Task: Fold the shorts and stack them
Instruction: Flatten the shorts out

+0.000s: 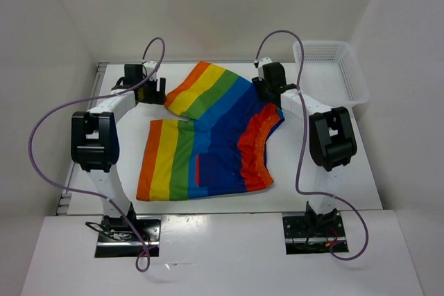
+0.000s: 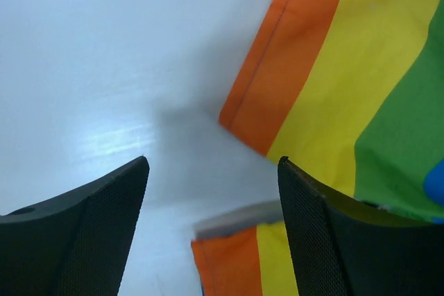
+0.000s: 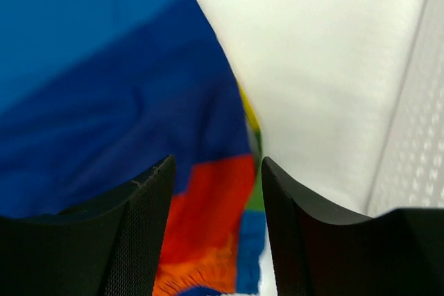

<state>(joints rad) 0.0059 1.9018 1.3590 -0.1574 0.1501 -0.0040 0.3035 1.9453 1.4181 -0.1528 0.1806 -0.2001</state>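
Top external view: left arm base [image 1: 128, 228] and right arm base [image 1: 312, 230] sit at the near edge of the white bench [image 1: 347, 188], with white walls [image 1: 208, 5] around. The shorts [image 1: 208, 150] lie spread mid-bench, waistband to the right, legs pointing left and far-left. Left arm [image 1: 94, 140] is bent with its elbow out. The left claw [image 1: 158, 91] [image 2: 214, 161] is released, its fingers wide apart over bare bench just beside the far leg's orange hem. Right arm [image 1: 333, 136] mirrors it. The right claw [image 1: 267, 95] [image 3: 217, 161] is released over the navy stripe, clear of the cloth. A mesh basket [image 1: 357, 88] stands at the far right.
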